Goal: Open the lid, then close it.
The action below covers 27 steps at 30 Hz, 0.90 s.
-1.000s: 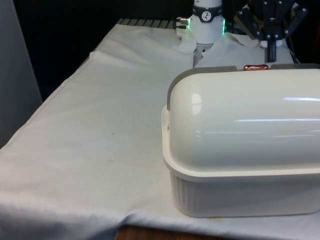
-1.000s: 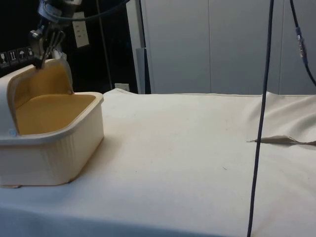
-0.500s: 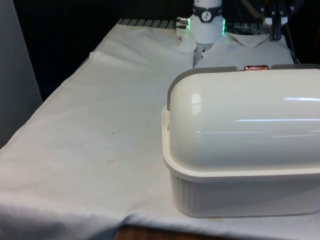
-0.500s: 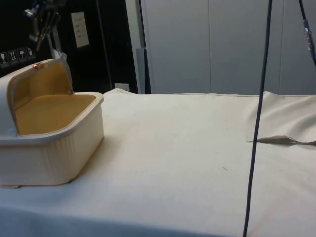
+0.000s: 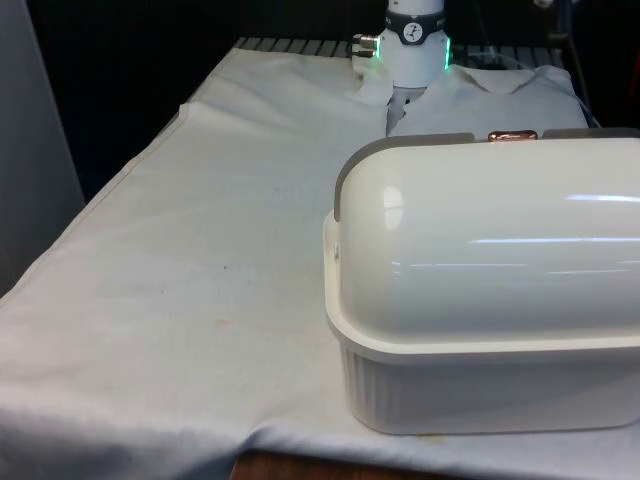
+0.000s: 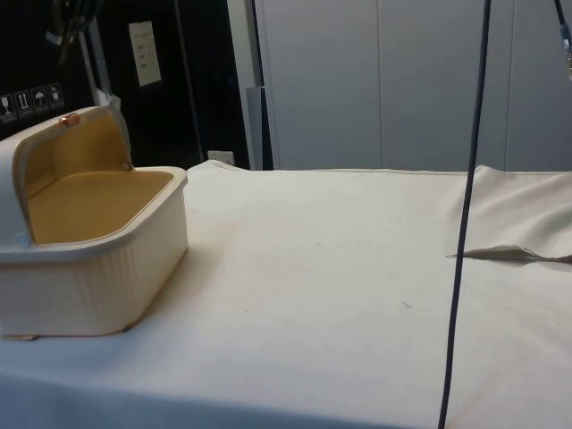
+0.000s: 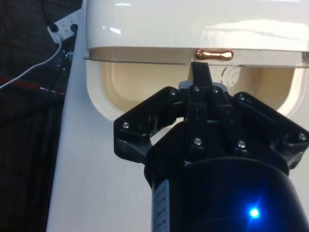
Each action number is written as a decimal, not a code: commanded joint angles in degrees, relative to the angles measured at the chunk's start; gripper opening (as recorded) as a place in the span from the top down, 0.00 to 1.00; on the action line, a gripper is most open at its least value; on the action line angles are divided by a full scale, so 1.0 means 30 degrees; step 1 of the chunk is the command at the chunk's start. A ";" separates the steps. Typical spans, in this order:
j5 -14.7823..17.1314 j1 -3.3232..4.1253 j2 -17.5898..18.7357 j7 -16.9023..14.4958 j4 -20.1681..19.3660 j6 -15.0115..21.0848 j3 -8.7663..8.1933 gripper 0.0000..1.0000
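Observation:
A cream bread box (image 5: pixel 480 385) stands at the front view's right, its back to that camera. The rounded lid (image 5: pixel 480 250) is rolled back, so the tan inside (image 6: pixel 89 201) lies open in the side view. A small copper handle (image 5: pixel 511 135) sits on the lid's raised edge, also seen as the handle (image 6: pixel 65 119) and the handle (image 7: pixel 214 54). My gripper (image 7: pixel 200 75) hangs above and apart from that handle, shut with nothing between its fingers. The gripper (image 6: pixel 70 27) is high over the box's far end.
The white cloth (image 5: pixel 200 250) covers the table, with broad free room at the front view's left. A black cable (image 6: pixel 465 223) hangs down in the side view near a fold in the cloth (image 6: pixel 509 255). The robot's base (image 5: pixel 415 40) stands behind the box.
The gripper was down at the lid's copper handle a second ago and has since risen well above it. The lid has stayed rolled back.

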 commanded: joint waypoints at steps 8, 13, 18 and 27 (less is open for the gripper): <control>0.0000 -0.0019 -0.0038 0.0000 0.0879 -0.1623 -0.0019 1.00; -0.0019 -0.0019 0.0076 -0.0019 0.1585 -0.3094 -0.0038 1.00; -0.0019 -0.0038 0.0191 -0.0038 0.1986 -0.3858 -0.0038 1.00; -0.0095 -0.0019 0.1070 -0.0134 0.3552 -0.5882 -0.0076 1.00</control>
